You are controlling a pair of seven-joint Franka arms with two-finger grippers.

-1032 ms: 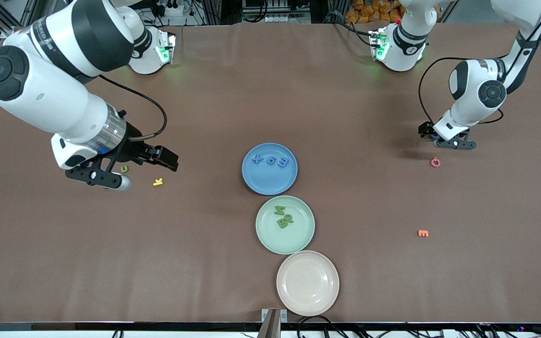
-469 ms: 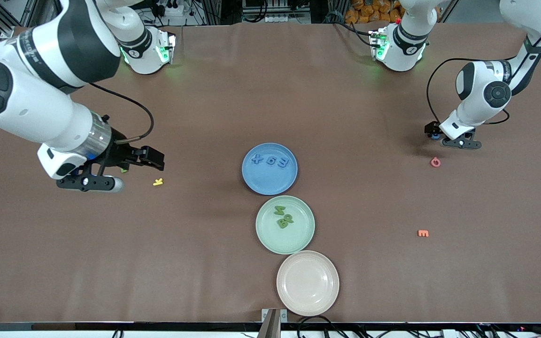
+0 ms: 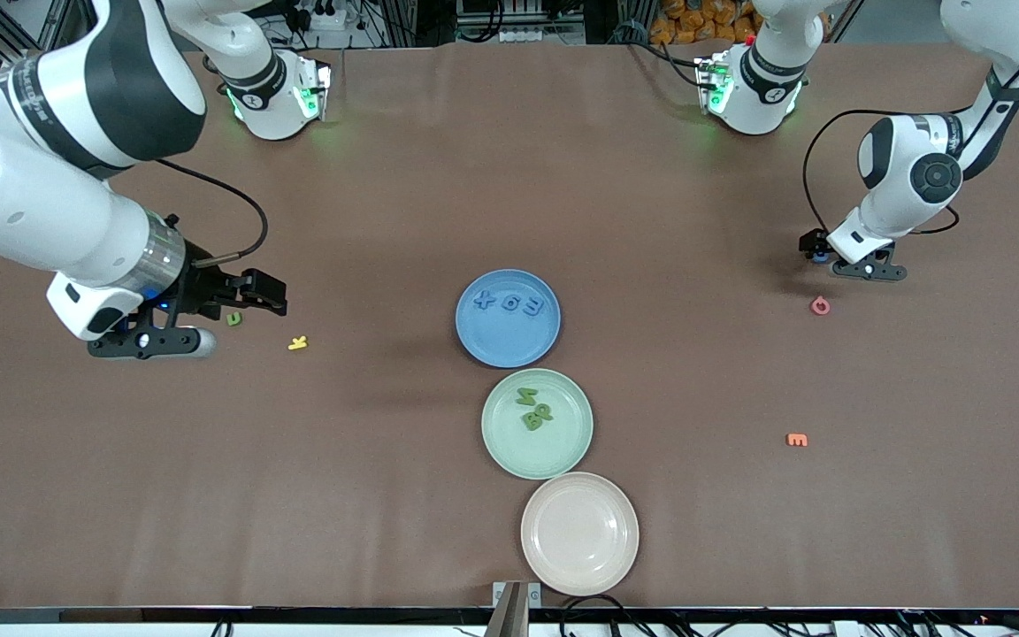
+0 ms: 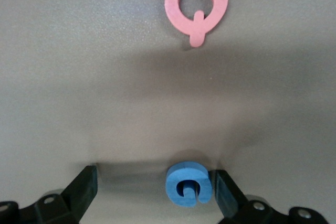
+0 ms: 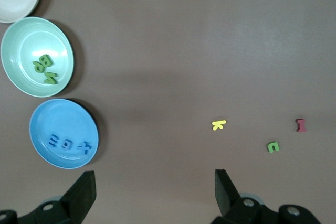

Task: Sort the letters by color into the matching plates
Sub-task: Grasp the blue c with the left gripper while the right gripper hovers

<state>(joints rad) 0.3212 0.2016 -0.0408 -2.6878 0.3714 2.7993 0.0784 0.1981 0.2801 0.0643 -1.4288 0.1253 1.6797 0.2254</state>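
Down low, the left end effector (image 4: 155,192) straddles the blue letter (image 4: 189,184) with open fingers, while the right end effector (image 5: 152,192) hovers open.

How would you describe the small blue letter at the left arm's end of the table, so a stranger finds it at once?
Start at the left gripper, which hangs open and low at that end of the table. The blue letter G lies between its fingers, close to one of them. The only near neighbour is the pink letter Q, nearer the front camera; the G alone is blue.

Lab: two bench-mounted robot arms (image 3: 76,203)
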